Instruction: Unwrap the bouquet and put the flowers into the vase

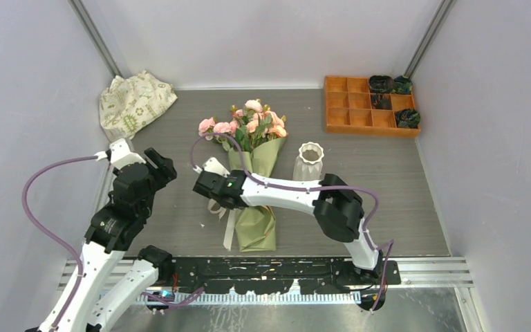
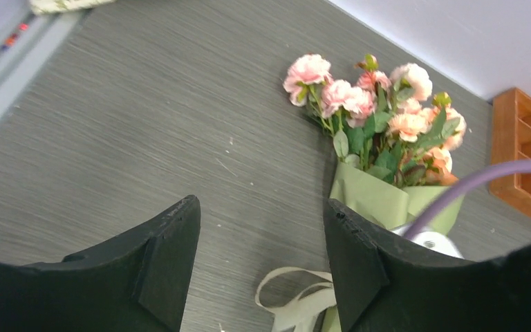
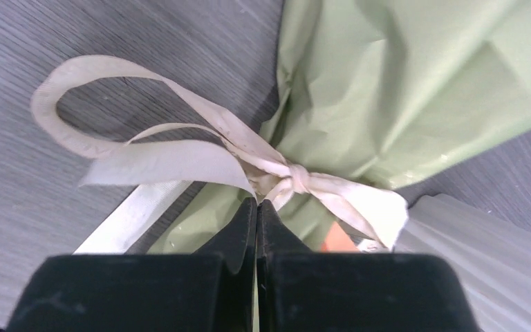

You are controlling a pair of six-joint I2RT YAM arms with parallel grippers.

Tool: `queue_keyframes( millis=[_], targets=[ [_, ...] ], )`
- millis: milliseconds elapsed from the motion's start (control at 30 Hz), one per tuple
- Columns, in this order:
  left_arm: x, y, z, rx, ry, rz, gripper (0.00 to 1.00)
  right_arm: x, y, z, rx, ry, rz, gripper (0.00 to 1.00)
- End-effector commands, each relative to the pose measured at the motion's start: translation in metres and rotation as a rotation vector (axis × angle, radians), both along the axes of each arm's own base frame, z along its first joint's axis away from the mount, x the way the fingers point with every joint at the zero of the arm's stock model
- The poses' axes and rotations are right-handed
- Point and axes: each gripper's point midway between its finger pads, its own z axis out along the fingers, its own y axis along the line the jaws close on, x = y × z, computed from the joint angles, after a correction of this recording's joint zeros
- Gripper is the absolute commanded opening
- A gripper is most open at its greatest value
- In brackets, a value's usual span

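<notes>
My right hand [image 3: 256,204] is pressed shut, the two fingertips meeting right under the knot of the cream ribbon [image 3: 180,155] at the waist of the bouquet [image 3: 359,90]. Whether a strand is actually pinched between them I cannot tell, since the tips hide that spot. One ribbon loop lies out flat on the table [image 1: 180,124] to the side.

The bouquet lies on its side in the middle of the table, still wrapped in its olive-green paper (a sliver of orange lining peeks out near the knot). The flowers [image 2: 373,104] fan out of the cone's mouth toward the far wall. The vase [image 1: 310,160] stands upright just beside the bouquet, on its right.

My left hand [image 2: 261,207] hangs wide open and holds nothing, above bare table to the left of the bouquet.
</notes>
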Motion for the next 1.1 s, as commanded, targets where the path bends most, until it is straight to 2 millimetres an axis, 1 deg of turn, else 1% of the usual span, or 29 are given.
queue_keyframes(
  millis=[0,100,167,200,300,400,467,533,600,633,667,700,733,867,933,1067],
  targets=[
    [0.021,-0.028,0.008,-0.098,-0.077,-0.087,0.66,0.013,-0.008,0.078,0.175,-0.076,-0.041,0.01],
    [0.033,-0.043,0.002,-0.131,-0.086,-0.133,0.66,0.017,-0.019,0.093,0.245,-0.055,-0.064,0.01],
    [0.043,-0.055,-0.005,-0.149,-0.081,-0.168,0.66,0.021,-0.026,0.102,0.289,-0.045,-0.083,0.01],
    [0.049,-0.062,-0.005,-0.163,-0.097,-0.192,0.67,0.023,-0.03,0.105,0.307,-0.041,-0.093,0.01],
    [0.062,-0.085,-0.018,-0.212,-0.082,-0.268,0.67,0.029,-0.038,0.121,0.36,-0.055,-0.107,0.01],
    [0.073,-0.112,-0.028,-0.273,-0.087,-0.37,0.68,0.033,-0.042,0.135,0.388,-0.07,-0.111,0.01],
    [0.083,-0.129,-0.03,-0.305,-0.114,-0.433,0.7,0.033,-0.043,0.141,0.403,-0.075,-0.109,0.01],
    [0.094,-0.143,-0.037,-0.32,-0.114,-0.482,0.72,0.031,-0.042,0.148,0.435,-0.071,-0.101,0.01],
    [0.104,-0.162,-0.041,-0.344,-0.112,-0.563,0.72,0.028,-0.039,0.153,0.467,-0.06,-0.09,0.01],
    [0.109,-0.175,-0.05,-0.37,-0.092,-0.608,0.72,0.027,-0.038,0.155,0.481,-0.054,-0.089,0.01],
    [0.111,-0.185,-0.046,-0.389,-0.105,-0.652,0.72,0.025,-0.037,0.158,0.497,-0.05,-0.083,0.01],
    [0.116,-0.194,-0.05,-0.415,-0.096,-0.686,0.72,0.023,-0.036,0.163,0.516,-0.047,-0.076,0.01],
    [0.123,-0.204,-0.061,-0.436,-0.066,-0.712,0.7,0.022,-0.035,0.167,0.534,-0.046,-0.072,0.01],
    [0.138,-0.232,-0.081,-0.521,-0.029,-0.806,0.63,0.017,-0.038,0.199,0.607,-0.071,-0.053,0.01],
    [0.141,-0.242,-0.083,-0.554,-0.05,-0.848,0.61,0.015,-0.04,0.216,0.637,-0.09,-0.043,0.01],
    [0.14,-0.24,-0.099,-0.555,-0.025,-0.83,0.61,0.01,-0.052,0.259,0.717,-0.149,-0.025,0.01]
  ],
)
